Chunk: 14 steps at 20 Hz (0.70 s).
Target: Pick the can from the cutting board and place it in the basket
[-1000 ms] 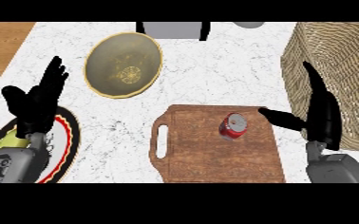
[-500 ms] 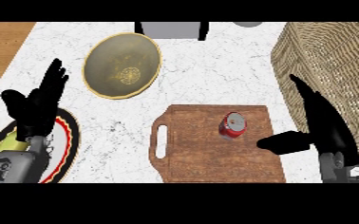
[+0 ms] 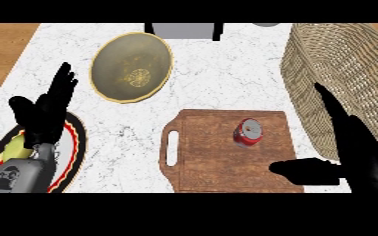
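Head view: can (image 3: 249,132) upright on board (image 3: 214,155), just left of right hand (image 3: 347,150) & slightly fwd. Hand spread, thumb low, fingers up, holding nothing. Right is the nearer one; left hand (image 3: 46,107) rests open far off. Basket (image 3: 332,75) just ahead of right hand.

The basket (image 3: 336,87) runs off the right side, so only part of it shows. The right hand (image 3: 347,152) covers the bottom right corner of the cutting board (image 3: 214,155), and its wrist is cut off below. The left hand (image 3: 44,112) hides part of a plate (image 3: 70,150) with a red rim. A grey thing (image 3: 183,31) at the top is cut off too.
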Each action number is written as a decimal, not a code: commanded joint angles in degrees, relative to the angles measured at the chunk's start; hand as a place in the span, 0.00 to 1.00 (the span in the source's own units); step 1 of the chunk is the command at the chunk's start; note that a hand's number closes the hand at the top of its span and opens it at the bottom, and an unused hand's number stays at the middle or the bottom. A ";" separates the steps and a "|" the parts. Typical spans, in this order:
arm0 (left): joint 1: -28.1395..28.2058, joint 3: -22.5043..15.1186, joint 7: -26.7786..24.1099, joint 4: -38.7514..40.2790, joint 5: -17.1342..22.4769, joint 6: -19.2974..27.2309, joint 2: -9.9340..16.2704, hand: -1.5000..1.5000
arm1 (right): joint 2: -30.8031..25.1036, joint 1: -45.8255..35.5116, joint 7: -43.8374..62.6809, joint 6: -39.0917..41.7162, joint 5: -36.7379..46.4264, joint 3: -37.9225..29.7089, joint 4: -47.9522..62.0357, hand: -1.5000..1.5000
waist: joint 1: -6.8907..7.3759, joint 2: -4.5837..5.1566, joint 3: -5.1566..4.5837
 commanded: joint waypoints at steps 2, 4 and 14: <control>-0.08 -0.02 3.17 -3.30 -0.91 0.07 -0.87 0.50 | 5.04 4.53 -0.36 -4.55 5.65 1.21 3.80 0.00 | 0.34 0.17 0.15; -2.38 -0.94 0.16 1.72 -3.62 0.91 -3.03 0.50 | 7.88 4.71 0.10 -4.30 7.23 3.01 4.33 0.00 | 0.08 0.25 0.13; -0.97 5.26 0.99 0.09 -3.65 -4.82 -2.91 0.50 | 14.14 6.70 -9.50 -7.56 16.81 3.56 11.04 0.00 | 0.29 0.20 0.13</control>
